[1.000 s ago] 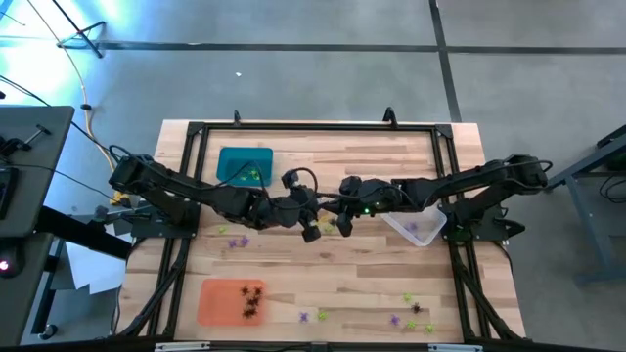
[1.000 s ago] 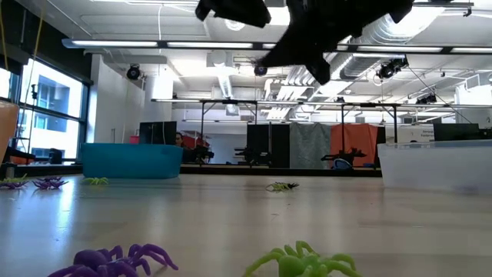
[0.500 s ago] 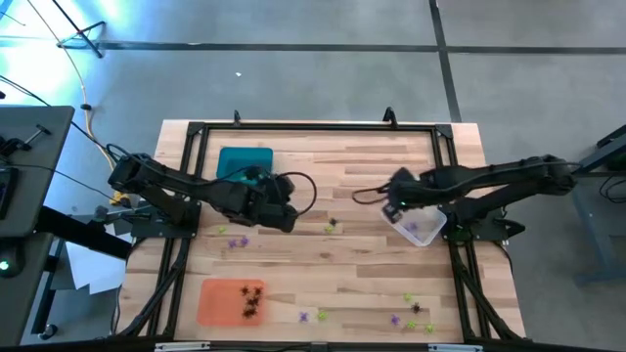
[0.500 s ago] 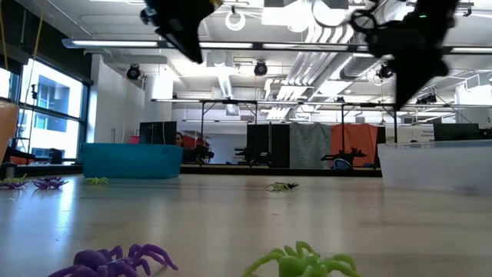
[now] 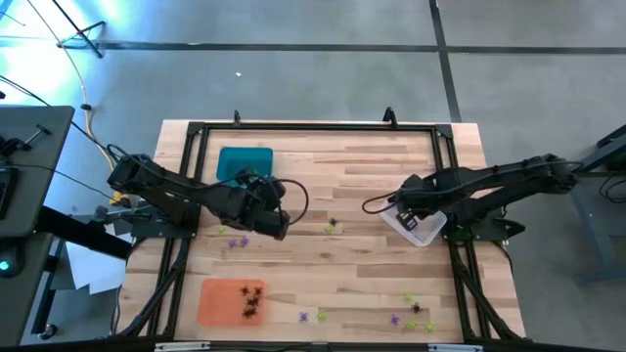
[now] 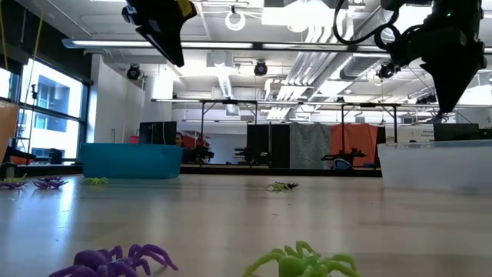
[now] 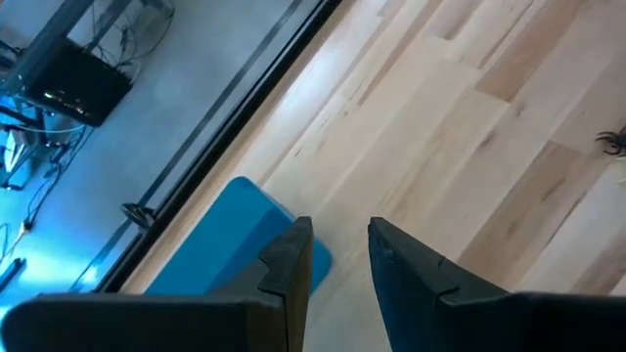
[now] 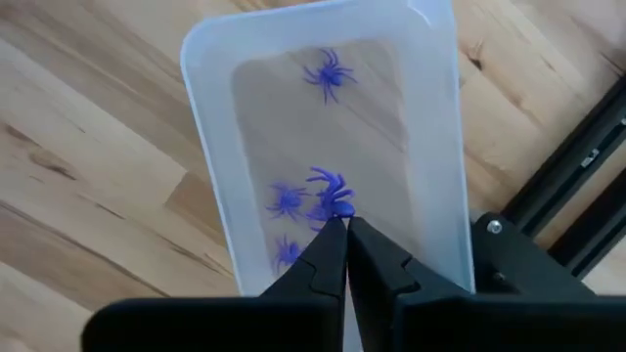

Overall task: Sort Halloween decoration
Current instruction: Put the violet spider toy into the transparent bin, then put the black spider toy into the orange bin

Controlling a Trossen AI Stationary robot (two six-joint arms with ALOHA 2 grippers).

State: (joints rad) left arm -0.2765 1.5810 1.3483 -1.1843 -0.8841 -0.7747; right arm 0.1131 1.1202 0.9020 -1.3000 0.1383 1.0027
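**Spider sorting about half done**

The wooden desk (image 5: 372,264) holds three trays. The orange tray (image 5: 230,300) has black spiders, the teal tray (image 5: 245,164) green ones, the clear tray (image 8: 323,147) purple ones. The right hand (image 8: 344,230), clenched on a purple spider (image 8: 335,200), hangs over the clear tray. The left hand (image 7: 337,249) hovers part-open, empty, near the teal tray. Loose spiders (image 5: 411,311) remain scattered (nothing blocks them).

Three trays sit on the desk (image 5: 362,284): one teal (image 5: 245,162), one orange (image 5: 220,301), one clear (image 5: 419,227). The clear one holds about four purple spiders (image 8: 328,70).
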